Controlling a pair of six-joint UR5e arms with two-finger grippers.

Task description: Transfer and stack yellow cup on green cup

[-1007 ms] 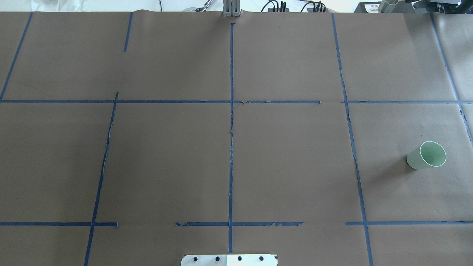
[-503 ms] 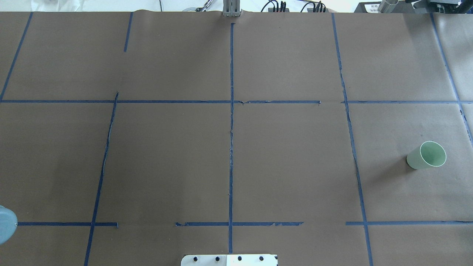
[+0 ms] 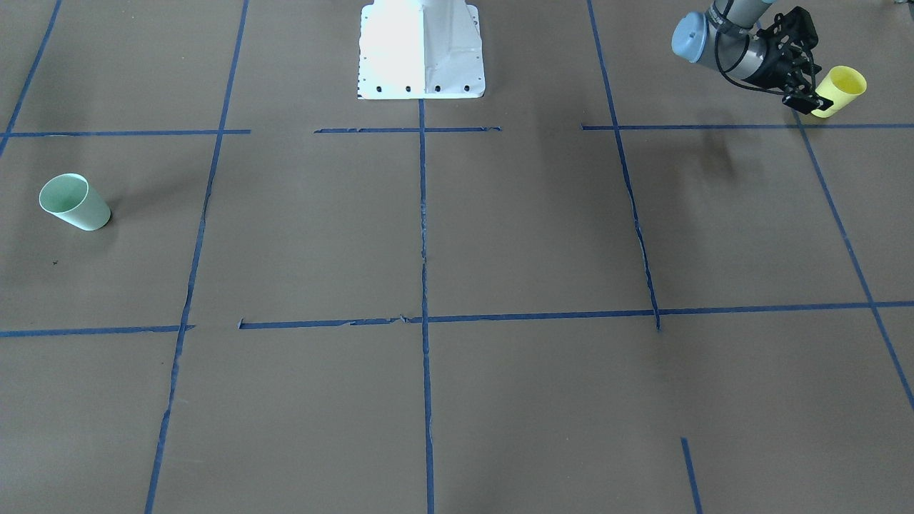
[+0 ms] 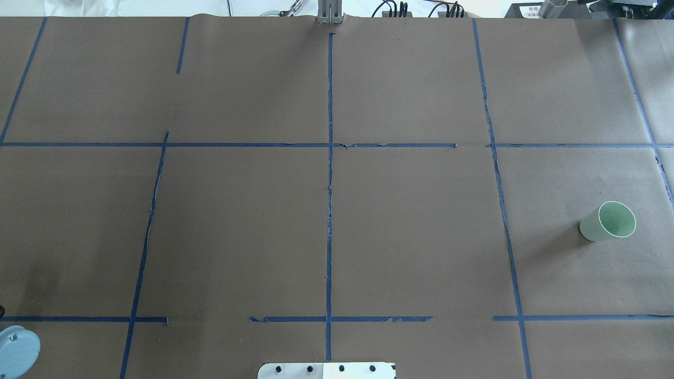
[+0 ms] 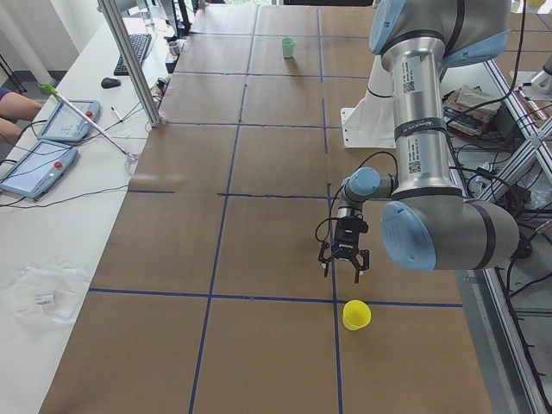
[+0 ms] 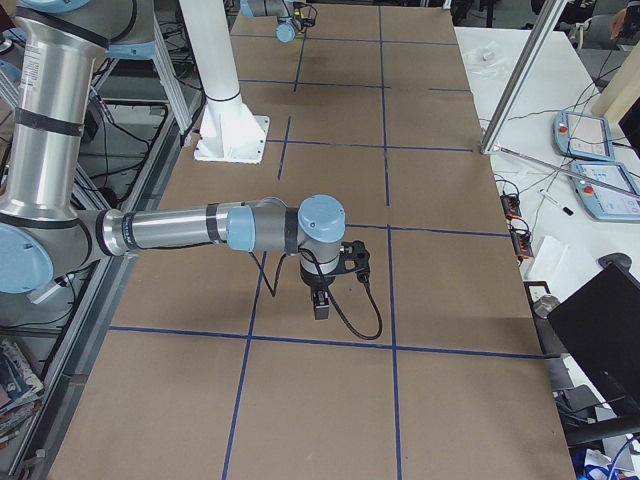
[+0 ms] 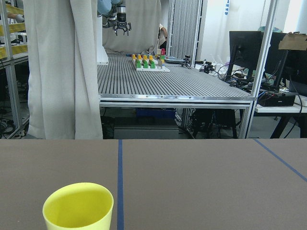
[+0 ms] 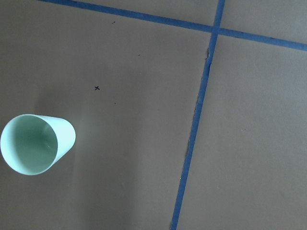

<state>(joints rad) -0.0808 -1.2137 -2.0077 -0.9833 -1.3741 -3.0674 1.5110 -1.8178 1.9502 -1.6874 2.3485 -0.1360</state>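
The yellow cup (image 3: pixel 839 89) stands upright near the table's left end; it also shows in the exterior left view (image 5: pixel 355 314) and low in the left wrist view (image 7: pixel 79 208). My left gripper (image 3: pixel 807 96) hangs open just beside it, apart from it, with its fingers spread in the exterior left view (image 5: pixel 343 266). The green cup (image 4: pixel 608 221) stands upright at the table's right end, also in the front view (image 3: pixel 73 202). The right wrist view looks down on the green cup (image 8: pixel 36 143). My right gripper (image 6: pixel 322 300) hovers over the table; it is open.
Blue tape lines (image 4: pixel 329 184) divide the brown table cover into squares. The white robot base plate (image 3: pixel 421 50) sits at the near middle edge. A side desk with tablets (image 5: pixel 43 147) and a metal post (image 5: pixel 129 60) stand beyond the far edge.
In the overhead view the left arm's grey-blue joint cap has come in at the lower left edge and moved down. The green cup has not moved.
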